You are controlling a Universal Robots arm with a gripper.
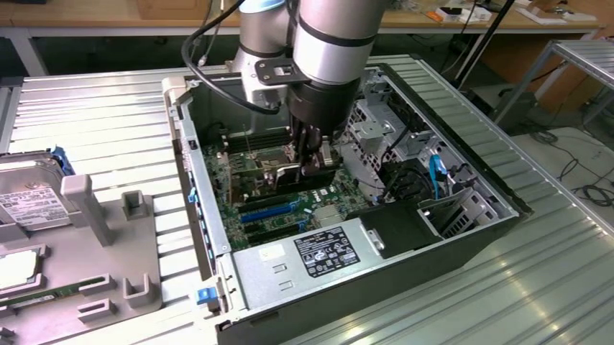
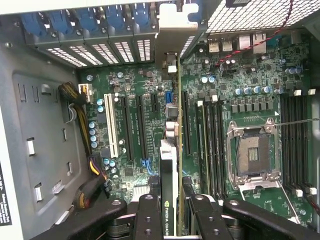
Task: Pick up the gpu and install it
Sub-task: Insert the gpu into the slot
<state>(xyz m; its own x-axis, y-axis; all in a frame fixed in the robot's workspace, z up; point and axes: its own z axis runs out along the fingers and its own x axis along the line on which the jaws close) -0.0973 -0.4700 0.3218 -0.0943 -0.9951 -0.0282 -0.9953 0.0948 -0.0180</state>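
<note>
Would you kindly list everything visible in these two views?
computer case: one, black, open on the metal table
circuit board: one, green, inside the case
power supply: one, silver, case's end nearest the exterior camera
graphics card: one, green-edged, over the circuit board
hard drive: one, silver, grey tray, exterior view's left
memory stick: one, green, same tray
arm: one, silver, reaching into the case
end effector: one, black, opening around the graphics card

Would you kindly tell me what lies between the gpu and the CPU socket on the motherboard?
In the wrist view, a black expansion slot and several memory slots lie between the gpu and the CPU socket.
</note>
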